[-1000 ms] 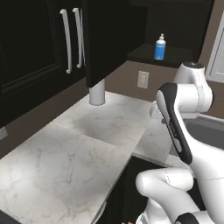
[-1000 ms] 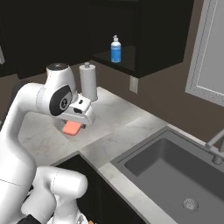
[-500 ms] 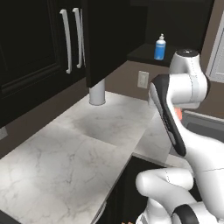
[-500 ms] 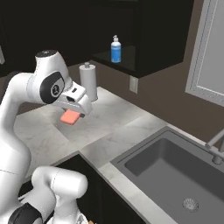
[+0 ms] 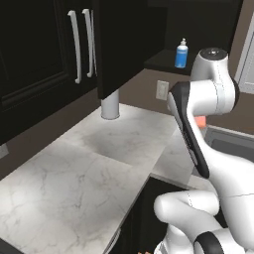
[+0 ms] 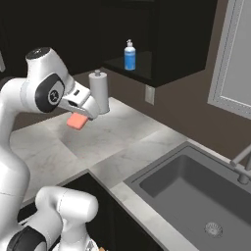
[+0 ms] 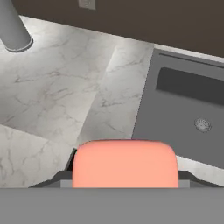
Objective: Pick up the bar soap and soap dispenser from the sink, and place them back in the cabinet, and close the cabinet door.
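My gripper (image 6: 81,116) is shut on the orange-red bar soap (image 6: 76,121) and holds it in the air above the marble counter, left of the sink (image 6: 162,182). In the hand view the bar soap (image 7: 125,163) spans the jaws of the gripper (image 7: 125,176), with the sink (image 7: 175,118) below and to the right. A sliver of the bar soap (image 5: 201,121) shows behind the arm. The blue soap dispenser (image 5: 181,53) (image 6: 129,55) stands upright on the shelf of the open dark cabinet (image 6: 171,49). The cabinet door (image 5: 119,44) hangs open.
A white paper towel roll (image 6: 99,91) (image 5: 110,104) stands on the counter under the cabinet, close to the hand. A wall outlet (image 5: 161,90) sits below the shelf. The faucet (image 6: 242,162) rises at the sink's far right. Marble counter (image 5: 74,168) stretches to the left.
The arm has swung up and toward the cabinet with the bar soap still in the gripper. The soap dispenser and the cabinet door have not moved.
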Motion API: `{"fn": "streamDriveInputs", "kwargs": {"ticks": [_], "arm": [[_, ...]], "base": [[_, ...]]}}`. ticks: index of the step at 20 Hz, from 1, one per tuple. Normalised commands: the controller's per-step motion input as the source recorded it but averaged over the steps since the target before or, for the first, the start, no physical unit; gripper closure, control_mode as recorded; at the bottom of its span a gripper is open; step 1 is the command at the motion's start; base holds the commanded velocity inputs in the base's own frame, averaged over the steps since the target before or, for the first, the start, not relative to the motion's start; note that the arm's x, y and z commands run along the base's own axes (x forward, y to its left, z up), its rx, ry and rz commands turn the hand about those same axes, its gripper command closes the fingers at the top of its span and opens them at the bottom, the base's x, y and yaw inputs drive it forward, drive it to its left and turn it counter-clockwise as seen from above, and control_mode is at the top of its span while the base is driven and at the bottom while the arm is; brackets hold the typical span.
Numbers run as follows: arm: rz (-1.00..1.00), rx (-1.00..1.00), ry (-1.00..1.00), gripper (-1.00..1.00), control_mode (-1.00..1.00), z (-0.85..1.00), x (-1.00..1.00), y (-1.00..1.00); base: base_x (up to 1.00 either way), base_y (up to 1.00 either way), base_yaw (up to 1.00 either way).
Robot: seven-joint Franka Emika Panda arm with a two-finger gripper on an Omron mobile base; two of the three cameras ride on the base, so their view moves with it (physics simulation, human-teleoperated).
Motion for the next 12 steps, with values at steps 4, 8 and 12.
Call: {"fn": "streamDriveInputs", "kwargs": {"ticks": [4,8,12], "arm": [[0.0,-0.02,-0.15,1.0,-1.0,0.19,0.15,0.0],[0.0,-0.01,-0.14,1.0,-1.0,0.18,0.14,0.0],[0.0,0.0,-0.1,1.0,-1.0,0.25,0.23,-0.01]], "base": [[0.0,0.0,0.0],[0.0,0.0,0.0],[0.0,0.0,0.0]]}}
